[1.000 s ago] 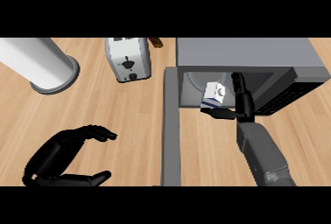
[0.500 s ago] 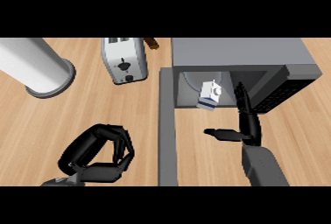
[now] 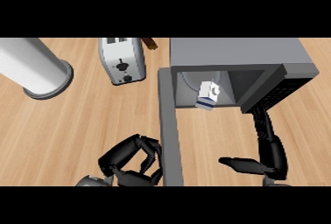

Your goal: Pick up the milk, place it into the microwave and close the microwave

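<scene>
Head view: the milk [image 3: 209,94] stands inside the microwave [image 3: 236,54] at upper right, both hands hold nothing, so the curled left hand [image 3: 129,159], just beside the open door [image 3: 169,131], should push it shut while the straight-fingered right hand [image 3: 268,151] moves clear.

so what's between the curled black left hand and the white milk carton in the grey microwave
In the head view, the microwave's open grey door runs between the left hand and the milk carton.

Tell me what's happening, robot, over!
Right robot hand open, clear of the milk. Left robot hand curled, holding nothing, beside the microwave door. Milk inside the microwave. Door wide open, right hand still in its closing path.
</scene>
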Available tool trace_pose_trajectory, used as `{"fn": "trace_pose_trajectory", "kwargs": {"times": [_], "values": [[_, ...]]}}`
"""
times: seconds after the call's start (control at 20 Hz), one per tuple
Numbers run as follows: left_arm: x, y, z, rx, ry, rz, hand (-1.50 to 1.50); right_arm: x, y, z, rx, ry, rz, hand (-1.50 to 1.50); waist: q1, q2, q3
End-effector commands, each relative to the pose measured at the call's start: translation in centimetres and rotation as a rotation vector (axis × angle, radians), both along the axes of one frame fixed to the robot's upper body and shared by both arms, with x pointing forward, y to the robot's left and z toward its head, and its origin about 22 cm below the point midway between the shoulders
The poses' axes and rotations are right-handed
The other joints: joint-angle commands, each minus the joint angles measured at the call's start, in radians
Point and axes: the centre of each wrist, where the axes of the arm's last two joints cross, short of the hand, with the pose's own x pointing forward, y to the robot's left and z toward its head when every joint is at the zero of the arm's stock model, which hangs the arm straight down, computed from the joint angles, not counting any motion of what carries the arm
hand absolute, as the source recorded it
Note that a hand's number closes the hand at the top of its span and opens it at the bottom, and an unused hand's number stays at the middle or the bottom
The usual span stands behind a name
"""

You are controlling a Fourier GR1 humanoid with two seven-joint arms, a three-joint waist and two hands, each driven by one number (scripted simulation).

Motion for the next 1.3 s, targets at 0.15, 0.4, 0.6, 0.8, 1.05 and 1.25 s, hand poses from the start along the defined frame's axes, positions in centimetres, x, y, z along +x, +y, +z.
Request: {"fn": "trace_pose_trajectory", "kwargs": {"times": [0.15, 0.4, 0.6, 0.8, 1.05, 1.25], "values": [[-1.7, -5.1, -3.2, 0.029, 0.038, -0.146, 1.5, -4.9, -1.6, 4.1, 0.019, -0.026, -0.044, -1.5, 0.002, 0.003, 0.0], [-3.0, -9.6, -4.3, 0.113, 0.003, -0.181, 1.5, -6.4, -4.4, 6.8, 0.014, -0.069, -0.034, -1.5, -0.004, 0.005, 0.001], [-2.8, -11.9, -4.7, 0.092, -0.033, -0.077, 1.5, -7.1, -3.6, 8.4, 0.069, -0.094, 0.013, -1.5, -0.02, 0.009, 0.0], [-3.6, -13.4, -4.0, 0.049, -0.018, 0.006, 1.5, -7.0, -5.3, 11.2, 0.083, -0.12, 0.076, -1.5, -0.045, 0.012, -0.001], [-1.8, -14.4, -2.0, -0.042, -0.031, 0.115, 1.5, -6.6, -4.6, 11.6, 0.094, -0.148, 0.14, -1.5, -0.086, 0.021, -0.003], [-1.8, -15.0, -1.6, -0.092, -0.081, 0.176, 1.5, -6.4, -3.9, 12.5, 0.11, -0.132, 0.255, -1.5, -0.099, 0.023, -0.003]]}}
